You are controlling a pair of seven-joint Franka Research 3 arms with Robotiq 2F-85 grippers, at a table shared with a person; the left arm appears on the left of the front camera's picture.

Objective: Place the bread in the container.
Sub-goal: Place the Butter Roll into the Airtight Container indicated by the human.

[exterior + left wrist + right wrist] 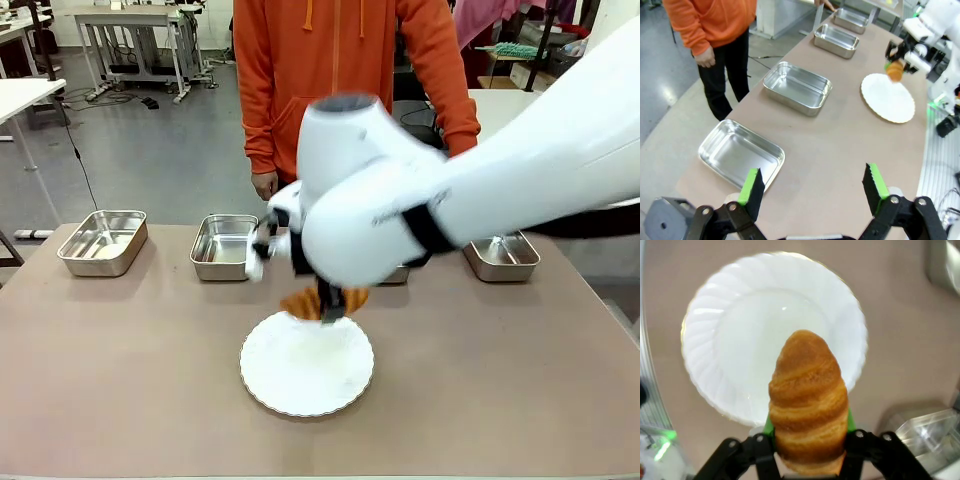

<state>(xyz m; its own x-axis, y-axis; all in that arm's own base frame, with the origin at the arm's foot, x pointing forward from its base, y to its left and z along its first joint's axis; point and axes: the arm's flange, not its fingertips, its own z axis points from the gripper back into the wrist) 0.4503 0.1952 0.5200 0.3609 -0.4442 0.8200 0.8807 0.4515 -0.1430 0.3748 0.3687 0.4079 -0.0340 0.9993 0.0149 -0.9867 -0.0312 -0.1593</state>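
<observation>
Right gripper (807, 460) pinches the bread (809, 415) across its thick end, green pads just peeking out either side, so the tapered tip points away from the wrist and the load hangs free. In the right wrist view the bread sits over the plate (720, 315), covering its 5 o'clock part; whether it touches the plate I cannot tell, though from the left wrist view the bread (894, 71) looks clear of the plate (888, 99), above its 12 o'clock rim. A grip on the fat end is probably chosen for purchase on a soft, flaky thing; squeezing harder could crush it. In the front view the right arm crosses the middle and hides most of the gripper (330, 300); the bread (322, 301) shows at the plate's (306, 363) 12 o'clock edge. Pans stand in a row across the far side of the desk (500, 380), toward the person; the nearest visible pan (224, 246) lies at about 11 o'clock from the plate. Judged: bread lifted, carry to a pan already begun. Left gripper (812, 192) hangs spread and empty over the desk's end, near the last pan (740, 152), out of the way.
</observation>
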